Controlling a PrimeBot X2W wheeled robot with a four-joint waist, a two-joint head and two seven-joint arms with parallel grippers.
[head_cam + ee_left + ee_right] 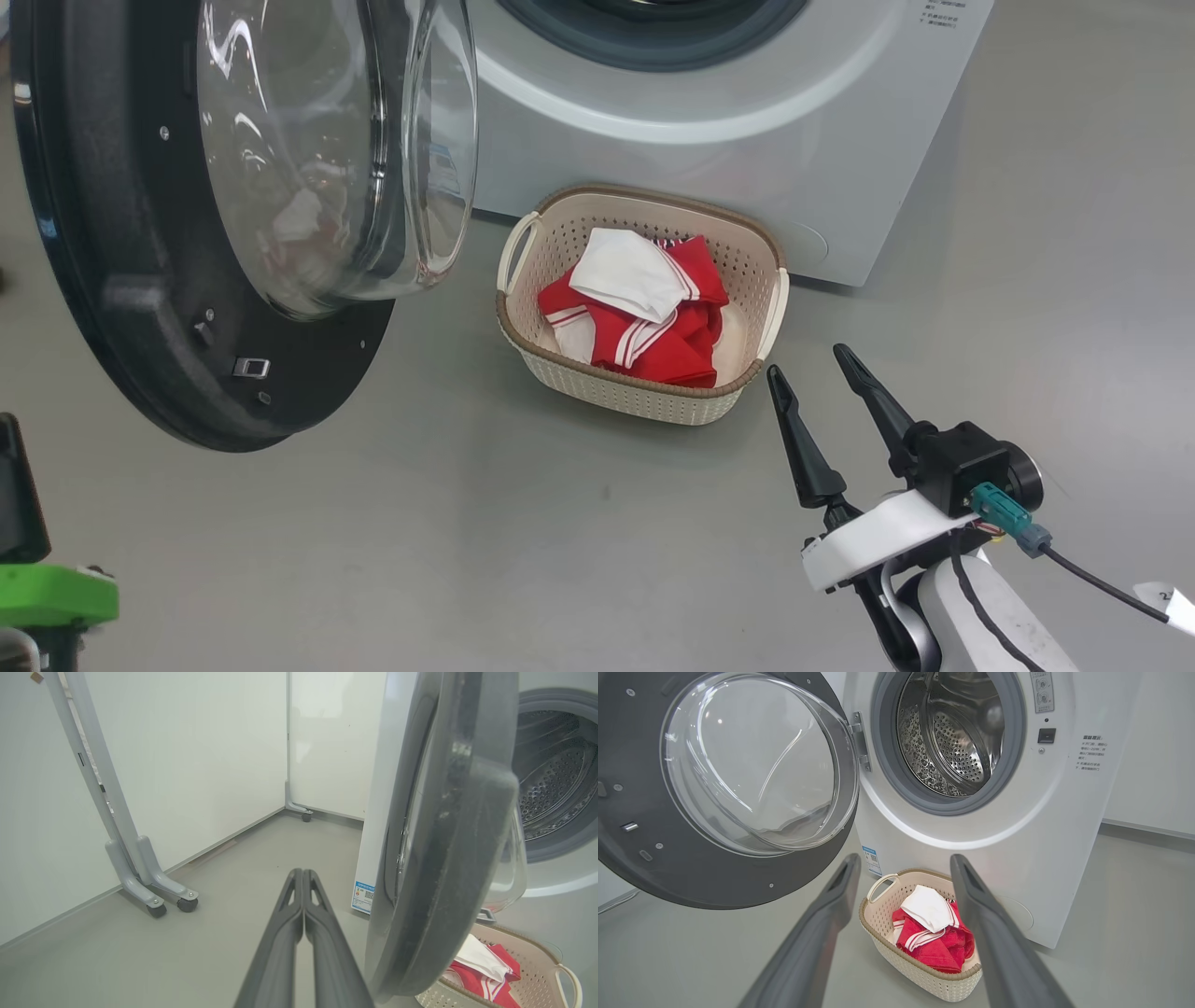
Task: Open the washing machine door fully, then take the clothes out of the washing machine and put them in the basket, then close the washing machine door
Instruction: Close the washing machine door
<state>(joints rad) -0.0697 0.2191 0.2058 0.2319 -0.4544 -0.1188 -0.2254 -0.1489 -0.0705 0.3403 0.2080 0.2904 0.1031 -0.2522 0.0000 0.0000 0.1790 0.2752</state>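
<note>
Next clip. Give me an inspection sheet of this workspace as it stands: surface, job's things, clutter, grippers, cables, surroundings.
Surface: smooth grey floor, a few faint specks.
Job's things: washing machine door swung wide open; washing machine shows no clothes in the visible part of its drum; clothes, red garment with white cloth on top, lie in the basket, which stands on the floor just in front of the machine.
Clutter: nothing seen.
Grippers: left gripper shut, empty, beside the door's edge; right gripper open, empty, right of the basket.
Cables: black cable runs from a teal connector at the right wrist.
Surroundings: white walls, grey wheeled stands.
</note>
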